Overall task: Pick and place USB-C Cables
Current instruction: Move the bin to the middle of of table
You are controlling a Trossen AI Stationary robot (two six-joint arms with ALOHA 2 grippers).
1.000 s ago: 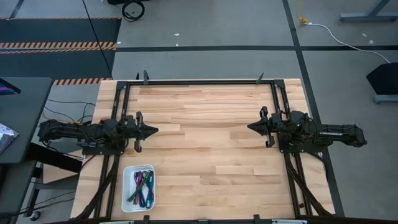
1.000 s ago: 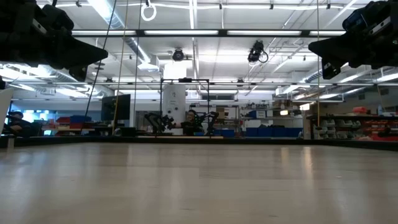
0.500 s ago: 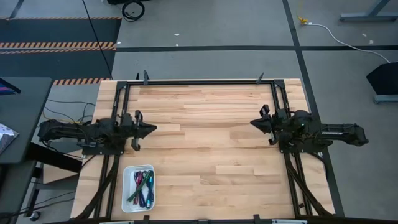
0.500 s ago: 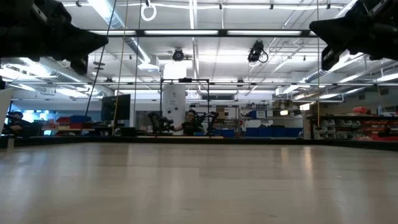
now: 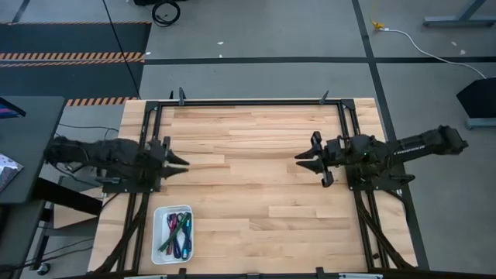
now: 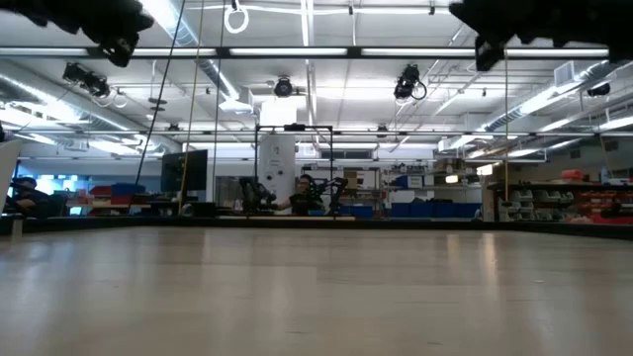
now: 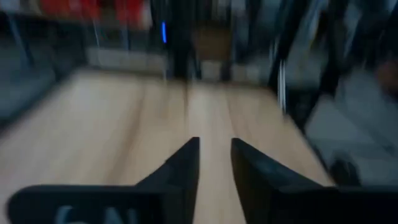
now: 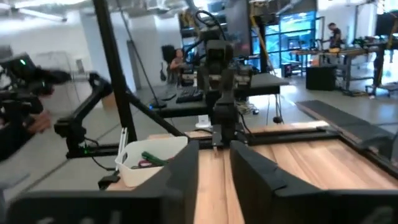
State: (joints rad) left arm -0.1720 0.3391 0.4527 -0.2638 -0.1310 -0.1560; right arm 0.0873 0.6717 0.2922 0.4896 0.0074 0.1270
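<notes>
Right gripper moved inward, cables lengthwise in tray

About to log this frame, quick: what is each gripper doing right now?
Left gripper: open a little, holding nothing, above the table's left side.
Right gripper: open a little, holding nothing, above the table's right side.

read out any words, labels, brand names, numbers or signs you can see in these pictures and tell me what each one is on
No text can be read in any view.
Left gripper: pale marks on its housing, too blurred to read.
Right gripper: faint marks at the picture's lower edge, unreadable.
White tray and the USB-C cables in it: no lettering visible.
Room behind the table: signs and screens too small to read.
</notes>
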